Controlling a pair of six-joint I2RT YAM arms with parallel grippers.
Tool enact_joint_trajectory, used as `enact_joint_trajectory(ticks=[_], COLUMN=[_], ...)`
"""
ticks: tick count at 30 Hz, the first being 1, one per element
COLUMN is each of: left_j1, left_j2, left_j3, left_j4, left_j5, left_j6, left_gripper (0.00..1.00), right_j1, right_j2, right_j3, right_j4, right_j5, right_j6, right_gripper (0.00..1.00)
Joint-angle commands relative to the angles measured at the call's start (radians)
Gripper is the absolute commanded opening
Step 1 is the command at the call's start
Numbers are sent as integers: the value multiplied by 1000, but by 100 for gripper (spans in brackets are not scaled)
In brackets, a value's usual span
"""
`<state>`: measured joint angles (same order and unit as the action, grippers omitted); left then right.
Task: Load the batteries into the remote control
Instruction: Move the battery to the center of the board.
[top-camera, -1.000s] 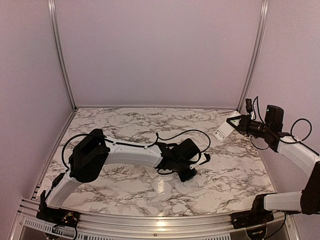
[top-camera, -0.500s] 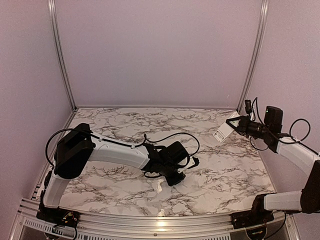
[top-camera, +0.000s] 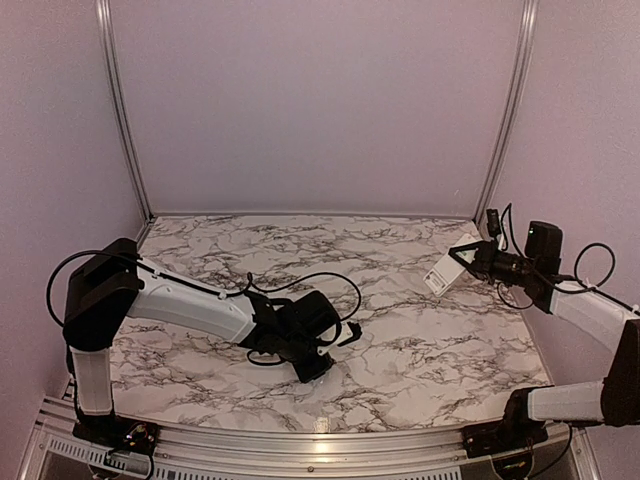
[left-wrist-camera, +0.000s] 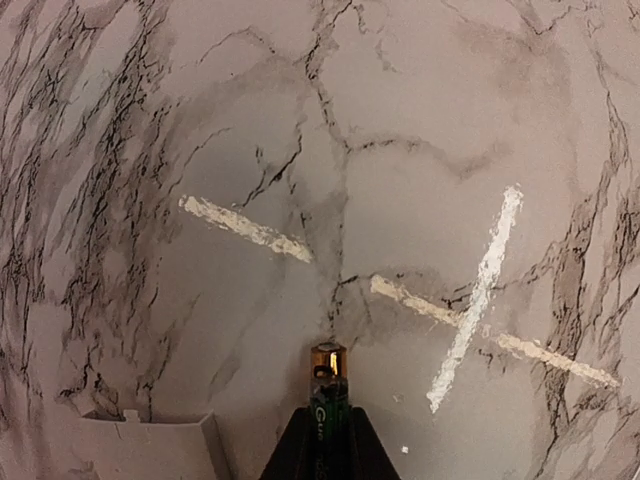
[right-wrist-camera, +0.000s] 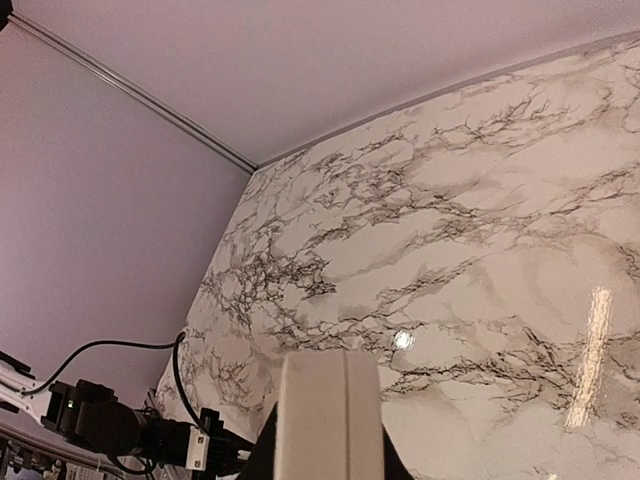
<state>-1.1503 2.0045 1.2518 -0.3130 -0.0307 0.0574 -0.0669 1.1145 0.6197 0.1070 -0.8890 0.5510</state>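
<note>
In the left wrist view, one of the batteries (left-wrist-camera: 328, 385), dark green with a gold end, sticks out from between the fingers of my left gripper (left-wrist-camera: 327, 440), which is shut on it just above the marble table. From above, the left gripper (top-camera: 350, 330) is low over the table's front middle. My right gripper (top-camera: 464, 258) hangs in the air at the right edge, shut on the white remote control (top-camera: 441, 270). The remote control (right-wrist-camera: 328, 410) fills the bottom of the right wrist view, end-on between the jaws of the right gripper (right-wrist-camera: 325, 445).
A small white flat cover piece (left-wrist-camera: 150, 450) lies on the table just left of the left gripper. Pale reflections of lights form a cross on the marble ahead of the battery. Walls and metal rails (top-camera: 125, 110) enclose the table.
My left arm has drawn back toward the left and near edge, carrying the battery. The right gripper has shifted slightly with the remote still in it.
</note>
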Motion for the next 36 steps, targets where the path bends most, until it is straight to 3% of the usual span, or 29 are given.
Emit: enact_joint_trajectory(ticks=[1, 4, 23, 31, 36], left_j1=[24, 30, 59, 78, 97], left_j2=[55, 59, 0, -13, -7], left_j3=[-65, -63, -116, -130, -125], left_j4=[-153, -153, -192, -238, -255], left_j5=[4, -3, -40, -41, -70], left_j6=[-29, -28, -38, -26, -28], left_gripper=[15, 23, 48, 49, 43], right_j1=[5, 6, 6, 6, 6], right_j2=[4, 4, 4, 7, 5], right_j3=[9, 11, 11, 14, 15], right_j4=[46, 46, 45, 48, 45], right_j5=[-14, -16, -15, -18, -19], right_j6=[9, 8, 2, 0, -2], right_gripper=[0, 0, 0, 0, 0])
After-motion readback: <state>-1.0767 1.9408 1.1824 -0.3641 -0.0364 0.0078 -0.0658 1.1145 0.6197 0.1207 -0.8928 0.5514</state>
